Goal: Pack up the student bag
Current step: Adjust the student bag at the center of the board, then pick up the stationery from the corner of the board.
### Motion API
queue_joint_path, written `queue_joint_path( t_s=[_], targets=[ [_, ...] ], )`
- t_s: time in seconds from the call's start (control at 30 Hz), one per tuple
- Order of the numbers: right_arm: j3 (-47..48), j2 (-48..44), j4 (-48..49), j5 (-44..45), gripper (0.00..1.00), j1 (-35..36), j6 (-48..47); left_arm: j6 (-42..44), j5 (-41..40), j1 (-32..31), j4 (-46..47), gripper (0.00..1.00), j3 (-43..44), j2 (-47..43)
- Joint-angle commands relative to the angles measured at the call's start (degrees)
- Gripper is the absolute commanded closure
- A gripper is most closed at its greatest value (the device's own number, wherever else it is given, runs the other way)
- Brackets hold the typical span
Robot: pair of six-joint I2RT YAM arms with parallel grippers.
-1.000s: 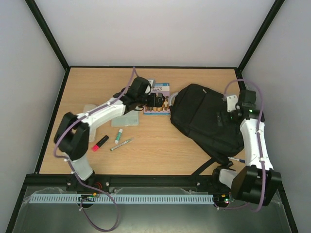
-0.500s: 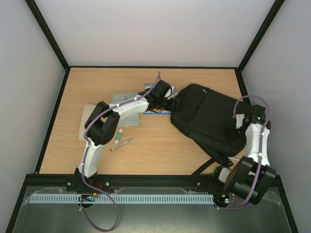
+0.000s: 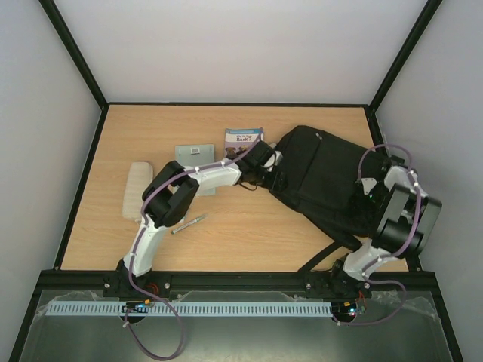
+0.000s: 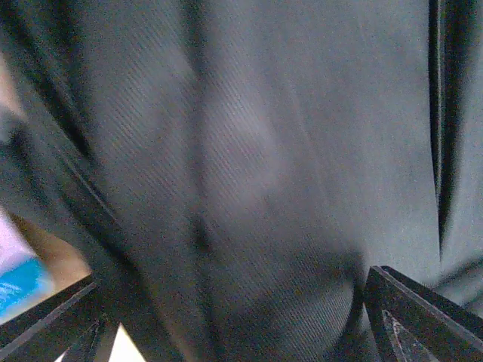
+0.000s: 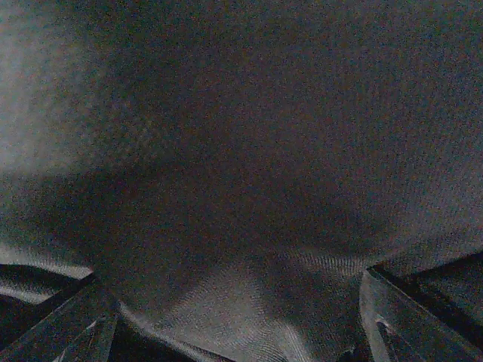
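Well left of the student bag point(image 3: 324, 177), a pale pouch point(image 3: 138, 190) and a pen point(image 3: 189, 222) are lying on the counter point(image 3: 249, 226). A grey booklet point(image 3: 193, 154) and a blue book point(image 3: 244, 139) are sitting nearer the bag. The left pincer point(image 4: 232, 277) is hovering at the bag's left edge, fingers spread wide over black fabric. The bag itself is lying on the counter's right half. The right pincer point(image 5: 232, 277) is nosing into the bag's right side, likewise spread.

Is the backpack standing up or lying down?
Lying down: the student bag spreads flat on the table, broad side facing up.
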Motion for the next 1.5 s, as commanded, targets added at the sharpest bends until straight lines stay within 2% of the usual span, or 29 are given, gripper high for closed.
queue_joint_path(
  t_s=[0.0,0.17,0.43,0.57,0.8,1.03,1.17,1.37,1.47],
  targets=[
    [7.94,13.77,7.87,-0.18,0.16,0.12,1.69,0.97,0.58,-5.6,0.82,0.11,-3.58,-2.45],
    [16.11,21.94,8.97,1.53,0.17,3.63,4.77,0.86,-0.61,-10.2,1.3,0.15,-4.38,-2.64],
    [19.98,24.89,9.74,1.27,0.17,9.38,9.42,2.86,-4.17,-15.5,1.21,0.16,-7.63,-5.69],
    [19.39,21.49,8.32,-1.68,0.16,9.54,10.2,2.93,-5.12,-15.66,1.24,0.16,-11.68,-9.17],
    [17.65,6.92,0.17,-6.63,0.12,9.26,7.92,5.45,-8.02,-15.59,-1.4,0.13,-18.26,-18.51],
    [18.96,-0.48,-7.93,-8.09,0.11,3.65,1.95,7.13,-8.08,-15.57,-2.7,0.1,-22.87,-24.15],
    [16.65,-1.55,-7.7,-5.94,0.12,-1.66,-2.08,7.19,-7.55,-15.49,-2.15,0.09,-24.4,-25.42],
    [14.48,3.35,-4.08,-5.05,0.25,-12.27,-7.83,7.28,-6.95,-15.54,-1.5,0.09,-26.02,-27.79],
    [13.88,6.49,-1.65,-4.21,0.4,-13.99,-9.32,7.28,-6.96,-15.56,-1.22,0.09,-26.49,-28.49]
  ],
)
